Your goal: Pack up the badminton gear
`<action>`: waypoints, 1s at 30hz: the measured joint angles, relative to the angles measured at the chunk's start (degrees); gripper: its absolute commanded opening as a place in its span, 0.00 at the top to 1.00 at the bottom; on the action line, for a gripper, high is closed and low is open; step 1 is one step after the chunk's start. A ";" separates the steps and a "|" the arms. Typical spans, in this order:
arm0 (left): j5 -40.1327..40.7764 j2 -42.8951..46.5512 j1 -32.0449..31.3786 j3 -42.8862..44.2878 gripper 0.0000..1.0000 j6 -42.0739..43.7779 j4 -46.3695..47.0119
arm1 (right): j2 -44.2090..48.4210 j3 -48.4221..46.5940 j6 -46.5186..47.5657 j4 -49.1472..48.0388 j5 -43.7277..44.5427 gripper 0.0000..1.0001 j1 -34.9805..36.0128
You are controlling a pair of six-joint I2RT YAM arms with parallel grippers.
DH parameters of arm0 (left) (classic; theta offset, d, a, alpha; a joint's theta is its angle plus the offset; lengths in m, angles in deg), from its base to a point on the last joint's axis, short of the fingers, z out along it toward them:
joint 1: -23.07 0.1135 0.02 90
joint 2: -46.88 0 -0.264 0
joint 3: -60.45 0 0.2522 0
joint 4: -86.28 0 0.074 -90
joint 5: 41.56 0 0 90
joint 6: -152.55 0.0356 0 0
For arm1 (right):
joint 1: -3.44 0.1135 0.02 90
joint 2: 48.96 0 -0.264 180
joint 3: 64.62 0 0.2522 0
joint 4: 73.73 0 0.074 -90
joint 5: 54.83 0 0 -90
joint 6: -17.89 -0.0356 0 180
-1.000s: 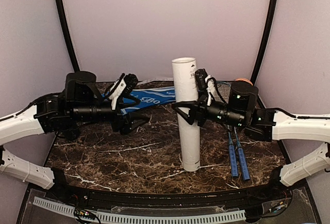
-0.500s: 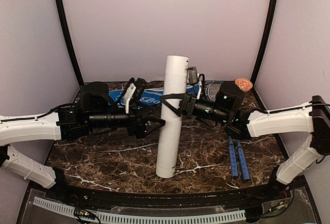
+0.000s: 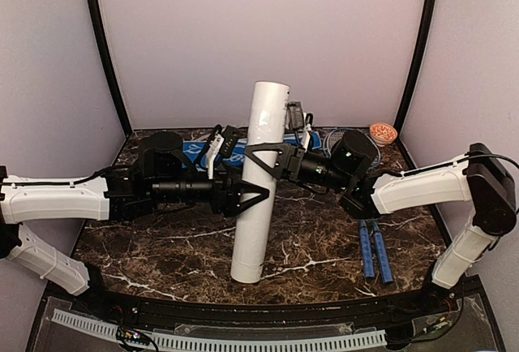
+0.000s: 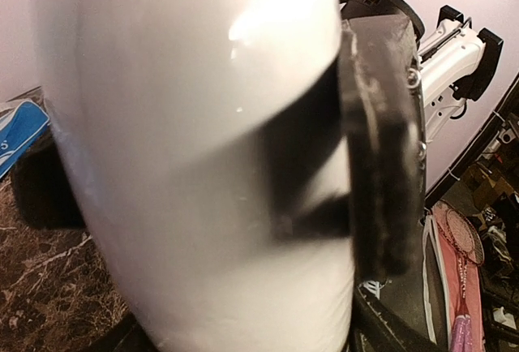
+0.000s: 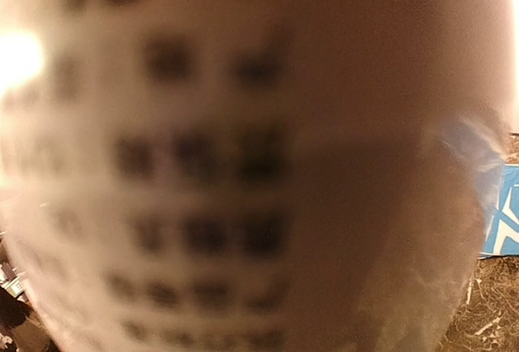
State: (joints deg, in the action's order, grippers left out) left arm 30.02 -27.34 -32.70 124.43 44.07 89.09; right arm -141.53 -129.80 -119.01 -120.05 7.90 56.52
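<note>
The long white tube (image 3: 266, 117) stands tilted at the table's middle, its top leaning right. My right gripper (image 3: 261, 160) is shut on its upper half. My left gripper (image 3: 255, 196) is open, its jaws on either side of the tube just below. In the left wrist view the tube (image 4: 195, 165) fills the frame, with one finger (image 4: 381, 149) close beside it. It also fills the right wrist view (image 5: 203, 165), blurred. Two blue-handled rackets (image 3: 373, 251) lie at the right. The blue racket cover (image 3: 203, 151) lies at the back left, partly hidden. No shuttlecocks show.
A small orange-patterned bowl (image 3: 383, 132) sits at the back right corner. The dark marble table (image 3: 162, 246) is walled by lilac panels on three sides. A corner of the blue cover shows in the right wrist view (image 5: 503, 214).
My right gripper has carried the tube left and tilted it more. My left gripper has moved right until its jaws straddle the tube.
</note>
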 measured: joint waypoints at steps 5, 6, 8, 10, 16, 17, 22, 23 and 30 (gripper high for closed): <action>-2.03 -1.07 0.33 0.00 0.37 -1.05 1.22 | -0.59 -0.26 -0.35 -0.24 -1.07 0.39 -0.28; -2.19 -1.18 0.39 0.00 0.39 -1.22 1.38 | -0.63 -0.26 -0.39 -0.22 -1.20 0.38 -0.35; -2.27 -1.22 0.44 0.00 0.41 -1.44 1.44 | -0.63 -0.26 -0.46 -0.20 -1.33 0.36 -0.39; -2.19 -1.18 0.44 0.00 0.43 -1.44 1.49 | -0.63 -0.26 -0.46 -0.22 -1.36 0.31 -0.39; -0.66 -0.17 0.37 -0.96 0.44 -1.51 1.29 | -0.63 -0.28 -0.13 0.00 -1.22 0.06 -0.37; -0.13 0.33 0.37 -1.46 0.45 -1.53 1.16 | -0.63 -0.28 -0.17 0.09 -1.03 0.02 -0.44; 2.89 4.44 1.60 -4.31 0.46 -2.43 -0.87 | 1.09 0.13 1.18 3.21 0.55 0.01 -1.49; 3.69 5.44 2.54 -4.52 0.46 -2.97 -2.12 | 1.90 0.35 1.64 4.24 1.25 0.01 -1.88; 11.76 11.41 14.84 -4.50 0.47 -4.94 -16.59 | 10.12 5.22 6.56 13.73 8.72 0.01 -5.64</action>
State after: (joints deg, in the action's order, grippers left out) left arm 41.78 -15.93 -17.86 119.93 39.13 72.50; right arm -131.42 -124.58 -112.45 -106.32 16.62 50.88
